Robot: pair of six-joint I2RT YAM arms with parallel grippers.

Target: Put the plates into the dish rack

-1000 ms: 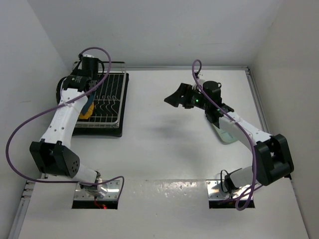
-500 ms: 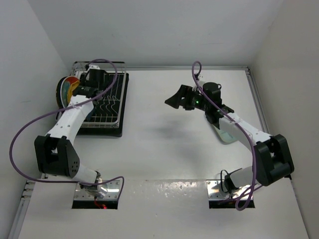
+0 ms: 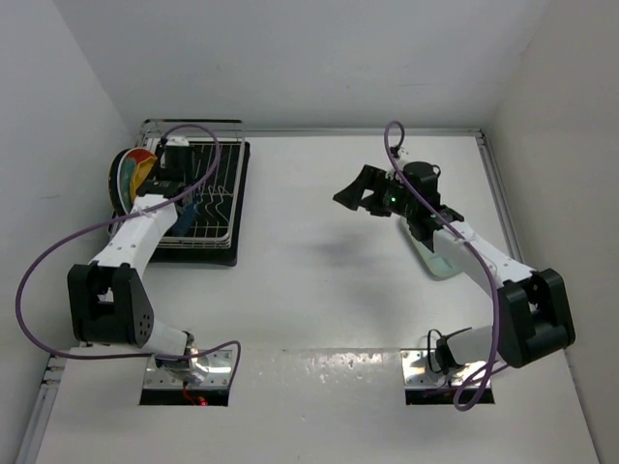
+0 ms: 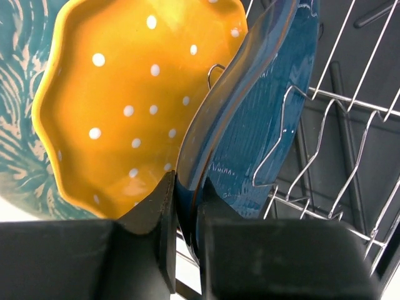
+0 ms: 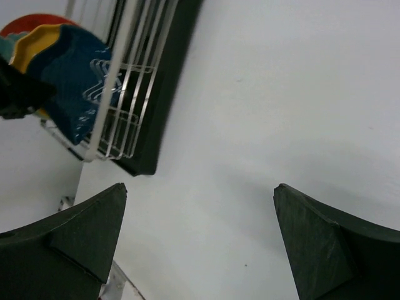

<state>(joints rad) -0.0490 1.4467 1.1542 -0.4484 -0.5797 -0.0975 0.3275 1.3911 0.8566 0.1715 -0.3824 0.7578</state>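
Note:
The dish rack [image 3: 221, 164] stands in its black tray at the far left. My left gripper [image 3: 182, 201] is shut on the rim of the dark blue leaf-shaped plate [image 3: 192, 209], which stands on edge between the rack wires. In the left wrist view the gripper [image 4: 187, 187] pinches the blue plate [image 4: 262, 119] next to the yellow dotted plate [image 4: 125, 106] and a teal plate [image 4: 19, 112]. The red-and-turquoise plate [image 3: 135, 166] stands at the rack's left end. My right gripper [image 3: 356, 190] is open and empty above the table. The pale mint plate [image 3: 443, 259] lies under the right arm.
The right wrist view looks past the open gripper [image 5: 200, 206] at bare white table, with the rack's corner [image 5: 134, 81] and the standing blue plate [image 5: 69, 81] at upper left. White walls close in at the left, right and far side.
My left gripper has moved down at the rack and the blue plate now stands in the wires beside the yellow one. My right gripper has drifted slightly to the right, still open.

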